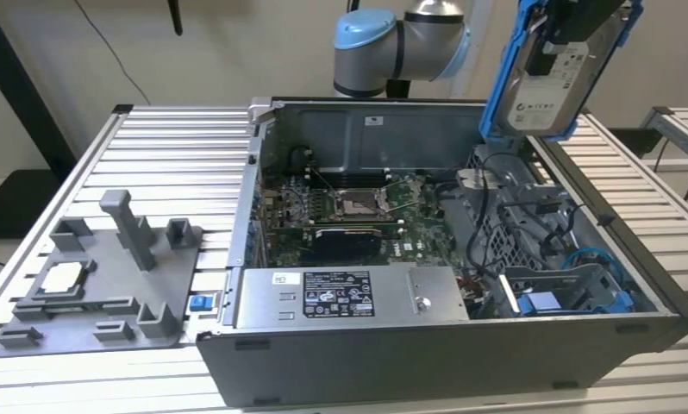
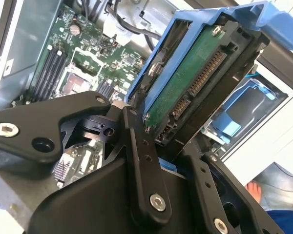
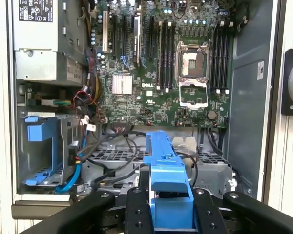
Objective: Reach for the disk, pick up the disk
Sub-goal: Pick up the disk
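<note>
The disk (image 1: 547, 90) hangs on edge in the air above the open computer case's back corner, on the exterior view's right. It is a silver drive with a white label in a bright blue bracket. My gripper (image 1: 560, 39) is shut on its upper part. In the second wrist view the disk's green circuit board (image 2: 193, 83) and connector face the camera, with a black finger (image 2: 139, 156) pressed against the blue edge. In the first wrist view the blue bracket (image 3: 167, 175) sits between two black fingers (image 3: 136, 212).
The open computer case (image 1: 436, 354) lies on a slatted metal table (image 1: 172, 138), showing the motherboard (image 1: 344, 211), a grey power supply (image 1: 344, 297), cables and a blue drive bay (image 1: 563, 297). A grey fixture (image 1: 103, 285) holding a small square chip (image 1: 62, 278) lies on the exterior view's left.
</note>
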{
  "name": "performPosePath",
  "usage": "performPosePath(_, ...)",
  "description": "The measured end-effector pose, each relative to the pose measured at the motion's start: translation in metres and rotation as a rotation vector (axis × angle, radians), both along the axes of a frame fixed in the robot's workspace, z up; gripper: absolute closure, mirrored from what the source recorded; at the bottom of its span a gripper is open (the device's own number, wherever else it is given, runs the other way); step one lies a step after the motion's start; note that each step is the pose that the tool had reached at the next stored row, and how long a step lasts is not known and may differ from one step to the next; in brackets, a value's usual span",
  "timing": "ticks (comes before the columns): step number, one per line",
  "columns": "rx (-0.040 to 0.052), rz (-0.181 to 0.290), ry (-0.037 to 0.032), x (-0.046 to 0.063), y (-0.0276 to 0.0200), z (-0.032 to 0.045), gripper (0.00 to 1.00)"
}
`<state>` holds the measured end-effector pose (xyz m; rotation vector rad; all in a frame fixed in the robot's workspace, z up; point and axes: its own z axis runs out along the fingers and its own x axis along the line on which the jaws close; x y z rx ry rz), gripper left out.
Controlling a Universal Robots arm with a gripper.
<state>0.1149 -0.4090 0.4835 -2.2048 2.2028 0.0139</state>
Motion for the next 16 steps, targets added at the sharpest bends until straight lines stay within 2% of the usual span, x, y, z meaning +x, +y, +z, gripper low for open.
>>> performPosePath(16,-0.0001,0.0,0.0,-0.001,-0.0192,-0.0001,1.0)
